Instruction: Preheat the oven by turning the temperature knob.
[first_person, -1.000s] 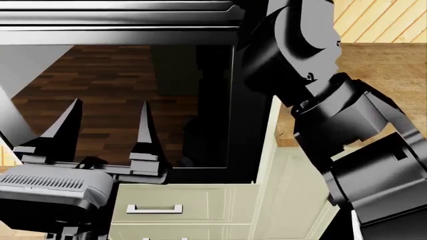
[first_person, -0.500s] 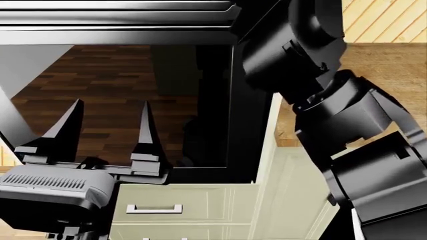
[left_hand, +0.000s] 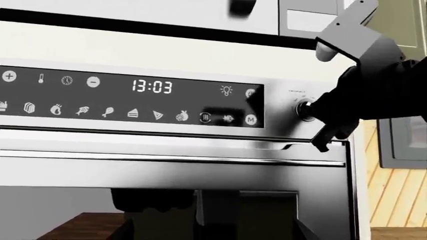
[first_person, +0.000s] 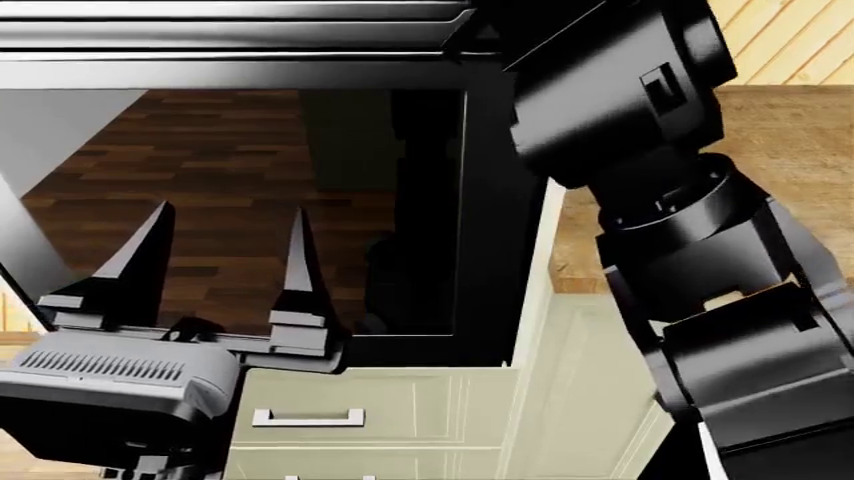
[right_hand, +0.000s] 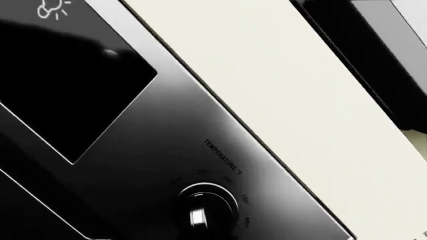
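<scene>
The oven (first_person: 240, 180) fills the head view with its dark glass door mirroring a wood floor. In the left wrist view its control panel (left_hand: 133, 97) reads 13:03 above the long bar handle (left_hand: 167, 157). The small round temperature knob (left_hand: 305, 109) sits at the panel's right end. My right gripper (left_hand: 320, 125) is right at the knob, one finger (left_hand: 323, 142) reaching just below it. Its grip cannot be made out. In the right wrist view the knob (right_hand: 207, 212) is very close, under the word TEMPERATURE. My left gripper (first_person: 230, 215) is open and empty in front of the glass.
Pale cream drawers with a small silver handle (first_person: 310, 416) lie below the oven. A cream cabinet side (first_person: 541, 330) stands to its right. My right arm (first_person: 681, 250) fills the right side of the head view. Wood-panelled wall (first_person: 787, 40) lies behind.
My right arm has swung to the right in the head view. My left gripper has shifted very slightly right and stays open.
</scene>
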